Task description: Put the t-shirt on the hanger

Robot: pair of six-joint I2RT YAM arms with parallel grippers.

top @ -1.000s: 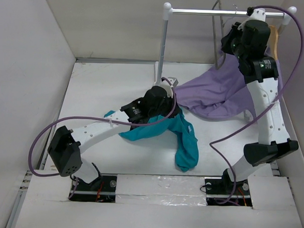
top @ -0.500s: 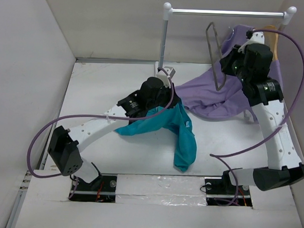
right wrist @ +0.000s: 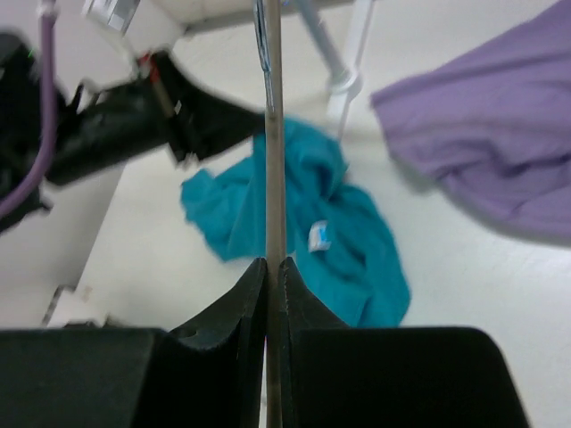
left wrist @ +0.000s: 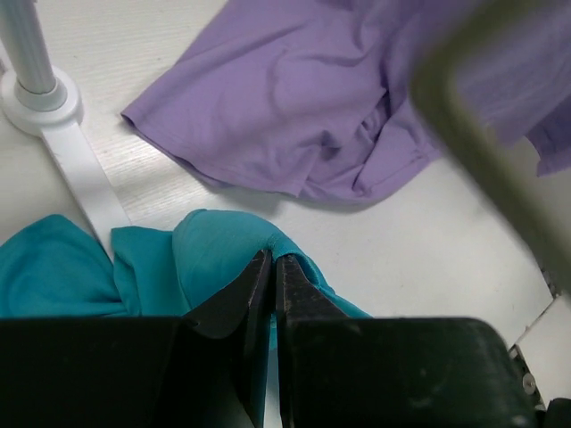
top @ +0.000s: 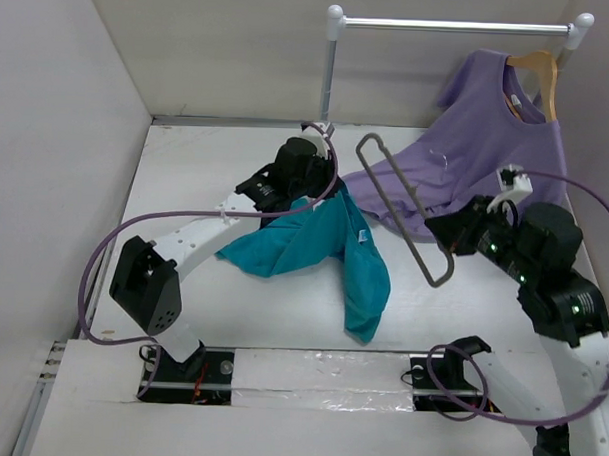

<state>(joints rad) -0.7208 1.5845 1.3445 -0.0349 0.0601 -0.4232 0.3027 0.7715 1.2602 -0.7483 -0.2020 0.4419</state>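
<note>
Across the overhead view, the biggest change is on the right. The right gripper (top: 447,239), up at the rail (top: 452,26) a second ago, now sits low at centre right. It has carried the hanger (top: 394,213) down with it. The dark frame slants from the gripper up toward the middle of the picture, clear of the purple t-shirt (top: 488,134) on its wooden hanger (top: 538,66). The left gripper (top: 324,192) has shifted toward upper centre, and the teal shirt (top: 304,243) now drapes from it in a wider spread, its lower end trailing on the table.

Low in the left wrist view, the left gripper (left wrist: 272,260) is clamped tight on a ridge of the teal cloth (left wrist: 214,259). The hanger shows as a blurred bar (left wrist: 500,160) at the right edge, near but not touching.

Down the middle of the right wrist view, the right gripper (right wrist: 268,267) is pinched on the thin bar (right wrist: 274,134), with the teal shirt (right wrist: 303,223) beyond it.

Shirt and hanger are now lined up close together, but I judge threading has not yet begun. No part of the frame sits inside the cloth.
</note>
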